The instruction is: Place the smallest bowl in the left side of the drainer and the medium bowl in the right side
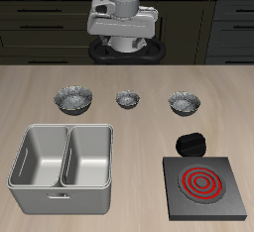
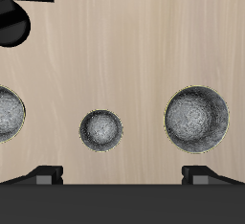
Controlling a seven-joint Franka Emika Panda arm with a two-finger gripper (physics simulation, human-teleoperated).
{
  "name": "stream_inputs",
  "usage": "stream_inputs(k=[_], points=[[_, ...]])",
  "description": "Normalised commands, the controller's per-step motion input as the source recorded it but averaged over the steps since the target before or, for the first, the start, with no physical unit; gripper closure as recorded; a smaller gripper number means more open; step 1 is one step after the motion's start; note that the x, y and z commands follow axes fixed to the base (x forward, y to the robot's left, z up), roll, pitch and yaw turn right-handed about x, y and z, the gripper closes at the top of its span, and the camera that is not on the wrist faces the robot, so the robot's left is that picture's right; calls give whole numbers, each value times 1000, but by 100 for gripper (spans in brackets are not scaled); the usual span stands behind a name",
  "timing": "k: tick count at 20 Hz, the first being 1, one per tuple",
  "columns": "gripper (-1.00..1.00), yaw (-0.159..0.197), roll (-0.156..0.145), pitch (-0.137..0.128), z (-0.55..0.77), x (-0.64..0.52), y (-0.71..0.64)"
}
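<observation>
Three grey speckled bowls stand in a row across the middle of the table. The smallest bowl [image 1: 127, 99] is the middle one; it also shows in the wrist view [image 2: 100, 129]. The medium bowl [image 1: 184, 102] stands at one end, behind the stove, and is cut off at the wrist view's edge [image 2: 7, 113]. The drainer [image 1: 30, 147] stands near the table's front edge, both compartments empty. My gripper [image 1: 124, 38] hangs high above the table's back, behind the smallest bowl. It is open and empty, with fingertips wide apart [image 2: 122, 176].
The largest bowl [image 1: 74, 99] [image 2: 196, 120] stands at the row's other end, behind the drainer. A black stove with a red coil [image 1: 203, 184] sits at the front, with a black knob-like block [image 1: 189, 142] at its back edge.
</observation>
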Motion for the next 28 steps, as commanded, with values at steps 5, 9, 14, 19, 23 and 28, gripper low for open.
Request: stream_inputs(k=[5,9,14,19,23,28], points=[[-100,14,-5,-4,-168,30,-5],[-100,-8,1,32,-384,82,-41],[-100,12,0,14,-343,62,-35],[-100,-21,2,18,-256,47,-79],[-100,-4,12,13,-401,-45,-21],[-100,6,11,-3,-291,-80,-7]])
